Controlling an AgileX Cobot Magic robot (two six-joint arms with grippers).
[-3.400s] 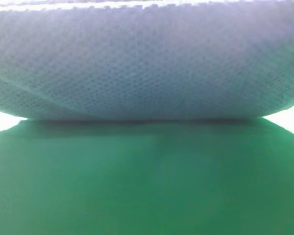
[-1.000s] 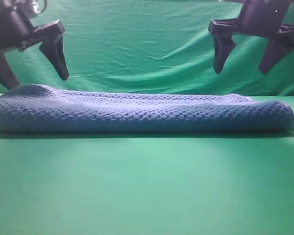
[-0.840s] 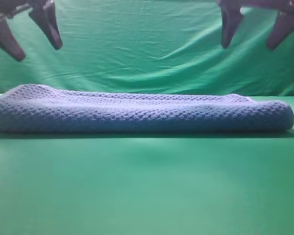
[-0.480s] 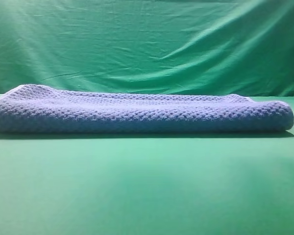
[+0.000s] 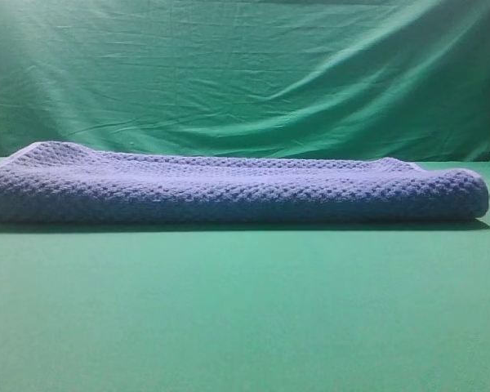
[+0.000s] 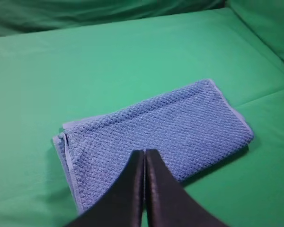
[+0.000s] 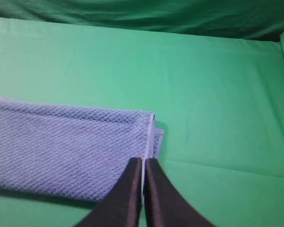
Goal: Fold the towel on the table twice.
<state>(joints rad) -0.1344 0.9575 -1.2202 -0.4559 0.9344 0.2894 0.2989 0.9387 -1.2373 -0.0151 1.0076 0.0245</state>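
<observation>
Both grippers raised and empty; towel lies folded on the table.

Your left gripper (image 6: 145, 152), at the bottom centre of its wrist view, has its fingers pressed together on nothing, and your right gripper (image 7: 143, 161) is pinched closed and empty likewise. Beyond them the towel (image 5: 229, 192) lies as a long layered strip across the middle of the exterior view, resting flat on the table (image 5: 245, 318). Expect it to be soft, light and limp with a grippy waffle weave; if you regrip, pinch all stacked hems at an end corner, since loose layers will likely slide apart.
</observation>
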